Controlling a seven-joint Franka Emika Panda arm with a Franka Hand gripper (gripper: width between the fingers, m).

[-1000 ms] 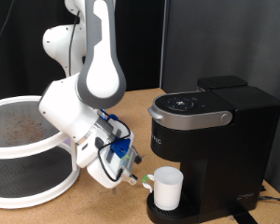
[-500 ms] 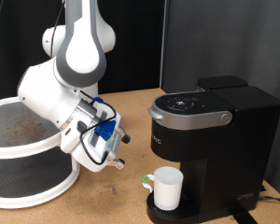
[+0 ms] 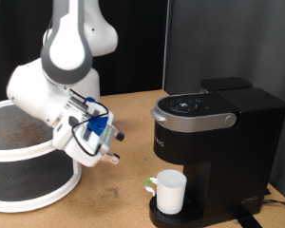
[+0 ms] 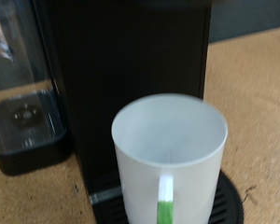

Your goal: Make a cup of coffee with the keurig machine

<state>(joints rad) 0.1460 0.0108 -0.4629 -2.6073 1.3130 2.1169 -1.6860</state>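
The white cup (image 3: 170, 190) stands upright on the round drip tray under the spout of the black keurig machine (image 3: 218, 133), at the exterior view's right. Its handle points toward the arm. The lid of the machine is down. My gripper (image 3: 112, 148) hangs to the exterior view's left of the cup, well apart from it, open and empty. In the wrist view the cup (image 4: 168, 154) fills the middle, empty inside, in front of the machine's black body (image 4: 121, 56). The gripper's fingers do not show in that view.
A round white two-tier rack with black mesh shelves (image 3: 14, 142) stands at the exterior view's left, close behind the arm. The wooden tabletop (image 3: 123, 195) lies between rack and machine. A black curtain hangs behind.
The gripper has drawn back from the cup, moving to the exterior view's left and upward. The cup stays on the drip tray.
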